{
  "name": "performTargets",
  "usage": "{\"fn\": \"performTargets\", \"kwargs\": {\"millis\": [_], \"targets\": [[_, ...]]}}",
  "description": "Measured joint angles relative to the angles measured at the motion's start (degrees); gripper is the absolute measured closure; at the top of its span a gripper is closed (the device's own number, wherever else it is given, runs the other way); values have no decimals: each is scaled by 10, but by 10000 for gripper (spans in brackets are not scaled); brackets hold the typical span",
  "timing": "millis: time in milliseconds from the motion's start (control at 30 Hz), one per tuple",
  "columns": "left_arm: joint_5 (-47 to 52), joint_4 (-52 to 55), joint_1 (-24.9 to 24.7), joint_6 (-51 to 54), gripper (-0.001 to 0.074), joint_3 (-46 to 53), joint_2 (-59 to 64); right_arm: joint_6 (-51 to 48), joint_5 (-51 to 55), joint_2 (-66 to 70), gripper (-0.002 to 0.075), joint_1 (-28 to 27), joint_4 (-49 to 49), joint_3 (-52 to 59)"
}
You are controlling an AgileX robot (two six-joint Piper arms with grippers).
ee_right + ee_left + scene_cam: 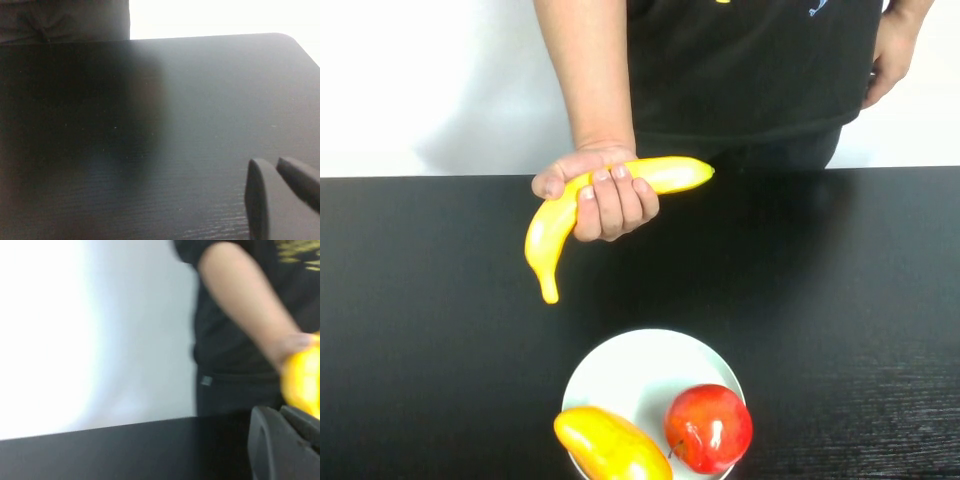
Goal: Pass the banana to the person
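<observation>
The person (750, 70) in a black T-shirt stands behind the black table and holds the long yellow banana (570, 215) in one hand (605, 200) just above the table's far edge. Neither gripper shows in the high view. In the left wrist view the left gripper (280, 415) is shut and empty, high over the table, with the banana (302, 382) and the person's forearm (245, 315) just beyond it. In the right wrist view the right gripper (275, 167) is shut and empty above bare table.
A white plate (630, 370) at the table's near middle holds a red apple (710, 427) and a plump yellow-orange mango-like fruit (610, 445). The black table (840, 300) spans the view. The person's dark trousers (65, 20) show at its far edge.
</observation>
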Motion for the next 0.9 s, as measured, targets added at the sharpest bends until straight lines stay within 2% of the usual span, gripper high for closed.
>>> {"fn": "performTargets", "kwargs": {"millis": [100, 233, 567, 900], "targets": [[-71, -47, 58, 9, 738, 52, 0, 0, 0, 0, 735, 0, 0, 0], [-75, -69, 95, 10, 738, 66, 0, 0, 0, 0, 736, 0, 0, 0], [112, -74, 99, 34, 738, 67, 0, 0, 0, 0, 735, 0, 0, 0], [123, -74, 99, 35, 738, 67, 0, 0, 0, 0, 735, 0, 0, 0]]}}
